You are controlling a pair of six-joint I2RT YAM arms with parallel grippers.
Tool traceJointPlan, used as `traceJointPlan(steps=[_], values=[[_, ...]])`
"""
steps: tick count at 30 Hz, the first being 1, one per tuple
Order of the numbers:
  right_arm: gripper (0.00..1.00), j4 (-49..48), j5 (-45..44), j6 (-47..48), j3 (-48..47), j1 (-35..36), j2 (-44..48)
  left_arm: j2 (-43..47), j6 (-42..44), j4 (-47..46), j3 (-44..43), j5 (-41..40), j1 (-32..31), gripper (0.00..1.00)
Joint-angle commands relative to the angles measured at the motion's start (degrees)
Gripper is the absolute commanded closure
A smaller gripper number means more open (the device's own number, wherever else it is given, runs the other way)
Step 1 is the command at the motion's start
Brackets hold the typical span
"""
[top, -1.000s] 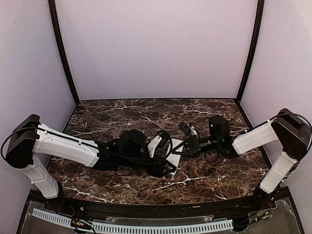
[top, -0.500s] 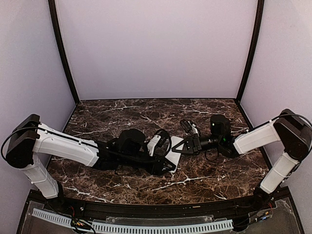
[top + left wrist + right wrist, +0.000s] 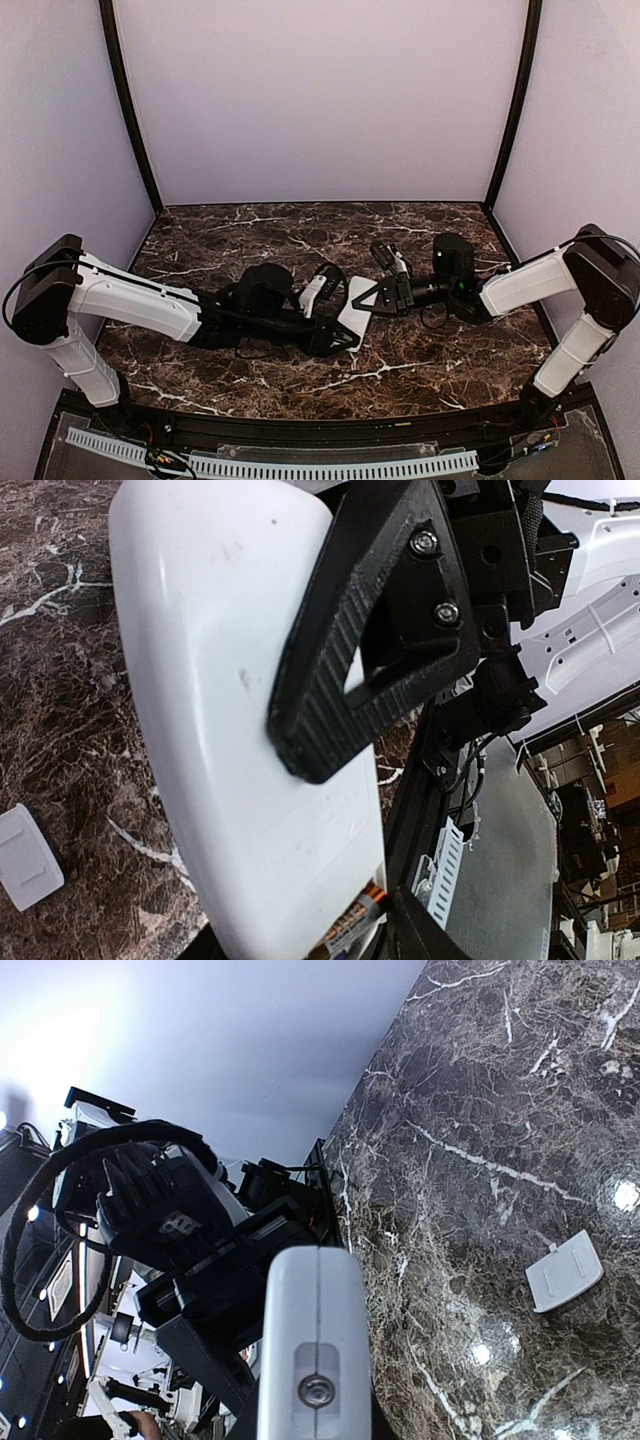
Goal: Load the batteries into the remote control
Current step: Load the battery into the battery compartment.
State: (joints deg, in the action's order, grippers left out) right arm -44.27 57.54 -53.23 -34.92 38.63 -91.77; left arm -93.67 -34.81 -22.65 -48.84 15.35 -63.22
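The white remote control hangs above the marble table between both arms, plain back showing. My left gripper grips it: its black fingers hold the lower end of the remote control by the edges. One of the batteries, dark with orange marks, shows in the open compartment at the remote's lower end. My right gripper is shut on the remote's other end, whose narrow end face shows at the bottom middle of the right wrist view.
A small white flat cover piece lies loose on the marble table; it also shows as the cover piece in the right wrist view. Lilac walls enclose the table on three sides.
My left gripper's jaws have narrowed onto the remote. The remote has tilted and shifted slightly left. My right gripper has crept a little up with it.
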Motion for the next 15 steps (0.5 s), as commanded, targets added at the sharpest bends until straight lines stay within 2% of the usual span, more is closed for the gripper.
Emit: traceJointPlan(steps=[1, 8, 15], values=[[1.0, -3.16, 2.81, -3.43, -0.07, 0.27, 2.25, 1.1, 1.08, 3.69, 2.16, -2.6, 1.21, 0.82], [1.0, -3.16, 2.98, -3.47, -0.04, 0.23, 2.29, 1.09, -0.47, 4.71, 2.64, -3.13, 2.47, 0.85], [1.0, -1.54, 2.68, -2.83, -0.19, 0.34, 2.38, 1.74, -2.22, 4.73, 3.76, -4.11, 3.41, 0.82]])
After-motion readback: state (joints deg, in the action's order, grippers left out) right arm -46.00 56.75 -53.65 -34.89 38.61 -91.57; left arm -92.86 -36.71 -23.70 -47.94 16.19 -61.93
